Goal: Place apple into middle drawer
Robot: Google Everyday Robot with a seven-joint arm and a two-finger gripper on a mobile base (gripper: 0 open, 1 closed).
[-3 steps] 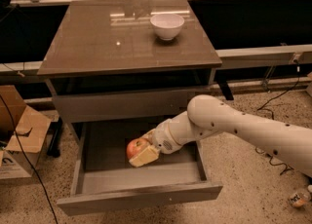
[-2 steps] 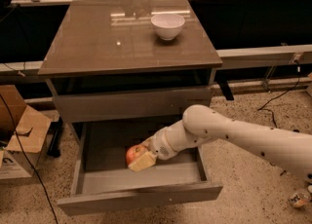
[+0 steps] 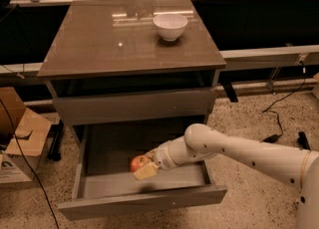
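Cardboard box (image 3: 22, 133) on floor, far left. Middle drawer (image 3: 149, 200) pulled open. Apple (image 3: 139, 162) inside it, near centre, low over the drawer floor; gripper (image 3: 143, 168) clamped on it. White bowl (image 3: 170, 26) on cabinet top (image 3: 109, 39). Arm (image 3: 249, 153) reaches in from the right.

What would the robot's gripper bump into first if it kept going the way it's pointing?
The gripper, holding the apple inside the open middle drawer, points left and slightly down. Straight on, it would probably meet the drawer's floor first, or maybe its left wall; depth is unclear.
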